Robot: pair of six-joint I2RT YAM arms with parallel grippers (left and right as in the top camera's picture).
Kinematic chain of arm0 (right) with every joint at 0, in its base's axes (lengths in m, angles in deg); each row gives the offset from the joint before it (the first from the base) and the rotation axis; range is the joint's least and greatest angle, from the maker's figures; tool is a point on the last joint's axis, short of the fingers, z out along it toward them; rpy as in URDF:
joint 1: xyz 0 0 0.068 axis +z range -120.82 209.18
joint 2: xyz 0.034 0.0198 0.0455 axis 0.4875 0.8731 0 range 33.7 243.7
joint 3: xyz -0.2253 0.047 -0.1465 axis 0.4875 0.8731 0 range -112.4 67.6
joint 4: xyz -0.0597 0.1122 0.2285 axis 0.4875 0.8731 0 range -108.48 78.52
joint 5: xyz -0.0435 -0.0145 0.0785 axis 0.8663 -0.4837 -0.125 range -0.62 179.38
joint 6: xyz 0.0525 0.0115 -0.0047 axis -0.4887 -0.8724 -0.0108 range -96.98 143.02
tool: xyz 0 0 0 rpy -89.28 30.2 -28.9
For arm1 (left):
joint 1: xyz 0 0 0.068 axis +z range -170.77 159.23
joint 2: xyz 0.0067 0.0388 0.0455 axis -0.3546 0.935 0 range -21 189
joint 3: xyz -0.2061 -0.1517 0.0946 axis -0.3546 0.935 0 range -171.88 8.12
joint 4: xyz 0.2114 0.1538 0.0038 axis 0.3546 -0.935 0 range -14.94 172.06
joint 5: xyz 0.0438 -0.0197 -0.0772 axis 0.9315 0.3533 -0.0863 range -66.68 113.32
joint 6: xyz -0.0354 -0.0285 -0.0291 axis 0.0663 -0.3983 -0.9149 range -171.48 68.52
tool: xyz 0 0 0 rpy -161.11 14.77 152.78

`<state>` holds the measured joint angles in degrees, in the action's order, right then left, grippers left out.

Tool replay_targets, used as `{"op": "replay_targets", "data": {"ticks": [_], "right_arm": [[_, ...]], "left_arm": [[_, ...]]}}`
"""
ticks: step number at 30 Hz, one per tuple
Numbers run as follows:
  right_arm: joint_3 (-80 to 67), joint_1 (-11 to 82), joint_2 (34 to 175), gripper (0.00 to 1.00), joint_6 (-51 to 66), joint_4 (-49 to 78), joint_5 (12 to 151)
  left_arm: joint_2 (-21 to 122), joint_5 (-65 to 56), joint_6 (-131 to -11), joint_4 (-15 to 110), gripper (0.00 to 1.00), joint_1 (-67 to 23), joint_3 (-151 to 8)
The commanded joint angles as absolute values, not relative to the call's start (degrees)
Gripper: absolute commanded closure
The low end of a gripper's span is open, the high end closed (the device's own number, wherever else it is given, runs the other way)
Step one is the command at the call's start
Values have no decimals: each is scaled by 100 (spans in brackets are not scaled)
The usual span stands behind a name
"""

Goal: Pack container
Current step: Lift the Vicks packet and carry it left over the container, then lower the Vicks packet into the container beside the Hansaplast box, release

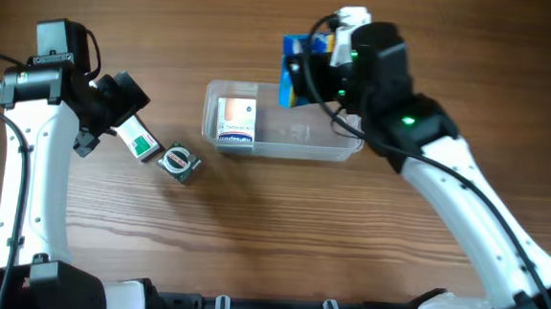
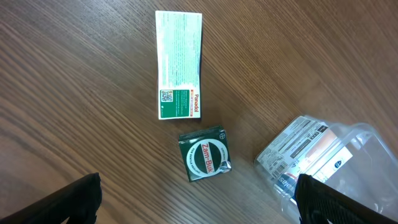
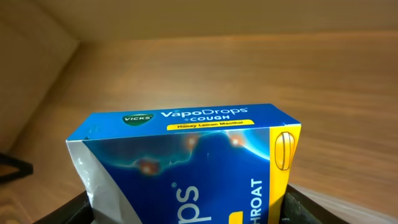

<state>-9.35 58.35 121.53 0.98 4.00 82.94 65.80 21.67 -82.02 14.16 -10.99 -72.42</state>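
The clear plastic container lies at the table's middle with a white and orange box in its left end; its corner shows in the left wrist view. My right gripper is shut on a blue and yellow VapoDrops box, held above the container's back rim. My left gripper is open and empty, above a green and white Panadol box and a small green Zam-Buk box. In the overhead view they lie left of the container.
The wooden table runs on in front of the container. The left arm stands at the left and the right arm reaches in from the right.
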Motion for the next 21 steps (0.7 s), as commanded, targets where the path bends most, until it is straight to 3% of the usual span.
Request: {"op": "replay_targets", "data": {"ticks": [1,21], "right_arm": [[-1062,6160,12645,27,-389,295,8371],[-1062,6670,13270,30,-457,619,9575]], "left_arm": [[6620,2121,-8198,1432,0,-1079,-7235],[6620,2121,-8198,1432,0,-1079,-7235]]}}
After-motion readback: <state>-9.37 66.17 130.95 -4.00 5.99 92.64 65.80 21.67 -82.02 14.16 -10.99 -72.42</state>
